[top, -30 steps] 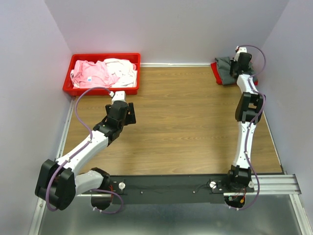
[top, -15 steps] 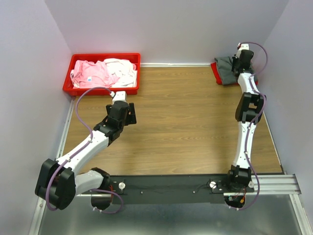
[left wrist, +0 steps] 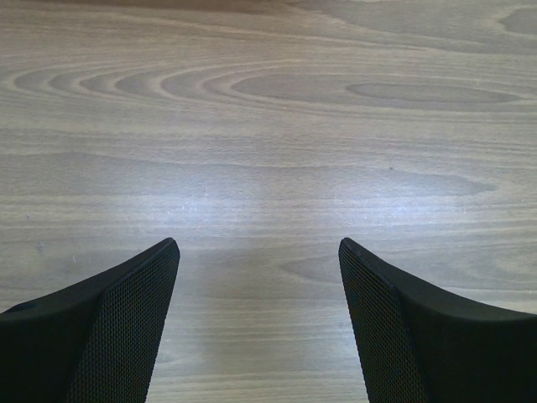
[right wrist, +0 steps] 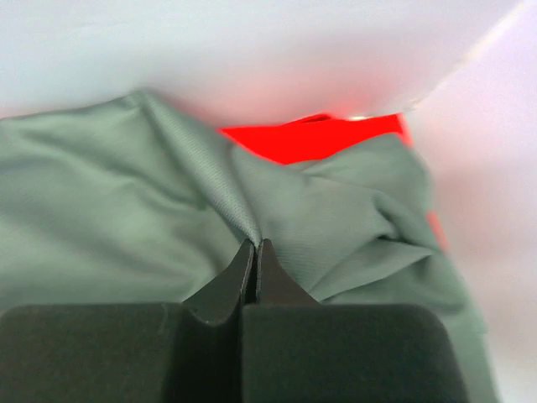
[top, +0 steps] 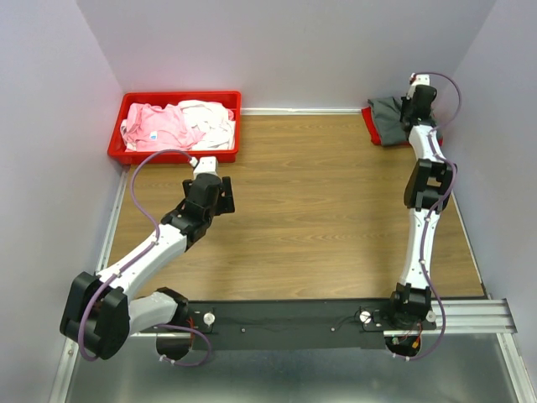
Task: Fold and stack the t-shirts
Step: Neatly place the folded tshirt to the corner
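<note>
From the near edge of the worktop [top: 319, 210], the left arm [top: 159, 243] reaches toward the left side. Its jaws are spread wide over bare wood and hold nothing, which only its wrist camera shows plainly. Just beyond it, in the far left corner, a red plastic bin [top: 172, 155] holds a crumpled pink t-shirt [top: 155, 126] with a white t-shirt [top: 210, 117] beside it on the right.

The right arm [top: 424, 218] stretches along the right edge to the far right corner and covers part of the pile there from above. That pile is the dark grey t-shirt [top: 386, 116], lying bunched on the red t-shirt [right wrist: 310, 138] and hard against both walls. The overhead view hides the grip. The right wrist view shows the jaws closed, seemingly on a thin ridge of grey cloth. The ridge runs from the tips up and left toward the back wall. The rumpled shirt's long axis is hard to judge.
</note>
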You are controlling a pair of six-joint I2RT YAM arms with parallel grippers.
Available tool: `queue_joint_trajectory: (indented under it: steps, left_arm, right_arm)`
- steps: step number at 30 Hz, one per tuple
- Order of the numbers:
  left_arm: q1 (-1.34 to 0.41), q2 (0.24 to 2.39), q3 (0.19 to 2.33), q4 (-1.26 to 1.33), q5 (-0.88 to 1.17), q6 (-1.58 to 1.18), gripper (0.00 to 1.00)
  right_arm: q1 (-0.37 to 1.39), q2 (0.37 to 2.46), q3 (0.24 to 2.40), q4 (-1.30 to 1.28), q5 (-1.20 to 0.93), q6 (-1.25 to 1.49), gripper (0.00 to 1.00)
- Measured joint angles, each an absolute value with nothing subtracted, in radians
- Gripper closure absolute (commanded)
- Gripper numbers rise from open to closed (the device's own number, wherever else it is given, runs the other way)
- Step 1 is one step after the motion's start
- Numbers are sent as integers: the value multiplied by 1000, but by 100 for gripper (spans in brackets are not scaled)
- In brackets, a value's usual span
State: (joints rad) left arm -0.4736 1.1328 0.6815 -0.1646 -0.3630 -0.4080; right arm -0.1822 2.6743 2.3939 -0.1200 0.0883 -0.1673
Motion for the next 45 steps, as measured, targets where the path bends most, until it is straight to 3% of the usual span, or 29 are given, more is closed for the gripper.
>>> queue_joint_trajectory:
  steps: [3,11,12,13,15,21,27,34,39,45]
  left_arm:
    - [-474,1133,677,-159,-363,-407,16]
    - [-475,1132,670,-150,-363,-403,17]
    - [-476,1132,669,-147,-363,-402,17]
    - [-476,1132,667,-144,-363,-400,17]
    - [-477,1132,664,-140,-363,-400,17]
    - [-480,1132,663,-136,-363,-397,17]
    - [-487,1132,663,-136,-363,-396,17]
    - [-505,1100,663,-137,-365,-389,17]
    - [-540,1045,663,-137,-374,-389,17]
    - [-585,965,663,-138,-388,-389,17]
  right_arm:
    - [-185,2684,2405,-89,133,-188,90]
    - [-199,2722,2404,199,305,-275,86]
    - [-206,2738,2404,242,318,-281,79]
    - [-209,2745,2404,268,324,-287,58]
    - [-216,2763,2404,320,331,-293,37]
    - [-227,2794,2404,438,336,-289,17]
    - [-227,2774,2386,446,319,-234,16]
    - [-224,2542,2201,294,186,-73,15]
    - [-218,2311,1983,267,123,127,14]
    - [-205,2193,1726,286,104,369,11]
